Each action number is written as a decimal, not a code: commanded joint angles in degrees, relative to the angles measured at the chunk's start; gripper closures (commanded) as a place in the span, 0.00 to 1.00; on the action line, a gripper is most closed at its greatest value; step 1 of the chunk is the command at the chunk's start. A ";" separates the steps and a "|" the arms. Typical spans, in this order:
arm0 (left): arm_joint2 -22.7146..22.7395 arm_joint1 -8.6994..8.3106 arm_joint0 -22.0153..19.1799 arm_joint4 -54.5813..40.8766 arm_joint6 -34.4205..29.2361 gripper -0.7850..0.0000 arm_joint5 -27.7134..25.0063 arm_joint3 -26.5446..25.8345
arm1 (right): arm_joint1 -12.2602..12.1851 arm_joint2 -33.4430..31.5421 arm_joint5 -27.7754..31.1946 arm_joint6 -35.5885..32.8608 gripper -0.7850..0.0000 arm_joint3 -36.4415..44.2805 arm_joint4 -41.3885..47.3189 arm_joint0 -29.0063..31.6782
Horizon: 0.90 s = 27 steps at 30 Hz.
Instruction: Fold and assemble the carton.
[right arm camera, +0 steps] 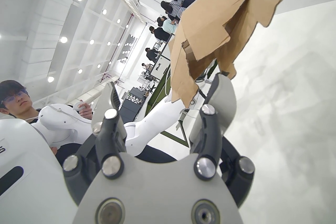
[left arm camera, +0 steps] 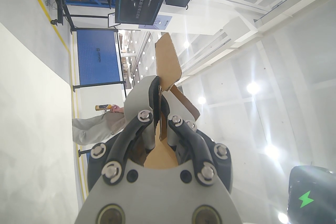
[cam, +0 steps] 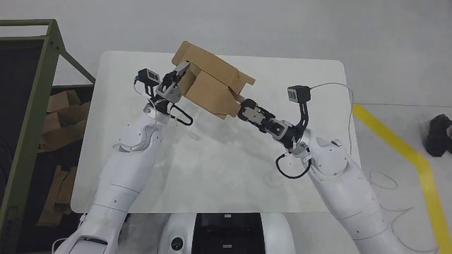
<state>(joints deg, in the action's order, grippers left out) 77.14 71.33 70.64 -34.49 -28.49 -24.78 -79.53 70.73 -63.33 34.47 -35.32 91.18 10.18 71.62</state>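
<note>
White table (cam: 212, 176) below, and the carton (cam: 212, 77) is up in the air over its far half, roughly midway between the left and right edges, tilted, flaps hanging loose. Left gripper (left arm camera: 158, 96) is clamped on one thin cardboard wall at the carton's left end, and that's the only hold! Right gripper (cam: 244, 107) sits at the carton's near right corner, fingers spread wide, gripping nothing. The danger, I'd say: a push from the right twists the carton out of that single pinch, or creases a flap the wrong way.
</note>
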 commanded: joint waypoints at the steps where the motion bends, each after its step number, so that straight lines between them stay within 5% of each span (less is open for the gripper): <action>1: -0.05 0.05 -0.07 0.11 -0.12 1.00 0.09 0.03 | 0.08 0.49 0.14 -0.13 0.35 0.09 0.38 -0.06; 27: 0.20 0.58 0.16 0.36 -0.63 1.00 0.12 -0.25 | 0.41 2.42 -2.04 -1.27 0.71 -1.81 1.01 -2.12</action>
<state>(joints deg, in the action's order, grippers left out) 77.35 71.88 70.80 -34.06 -29.08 -24.61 -79.75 71.14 -60.93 32.52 -36.54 89.41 11.18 69.55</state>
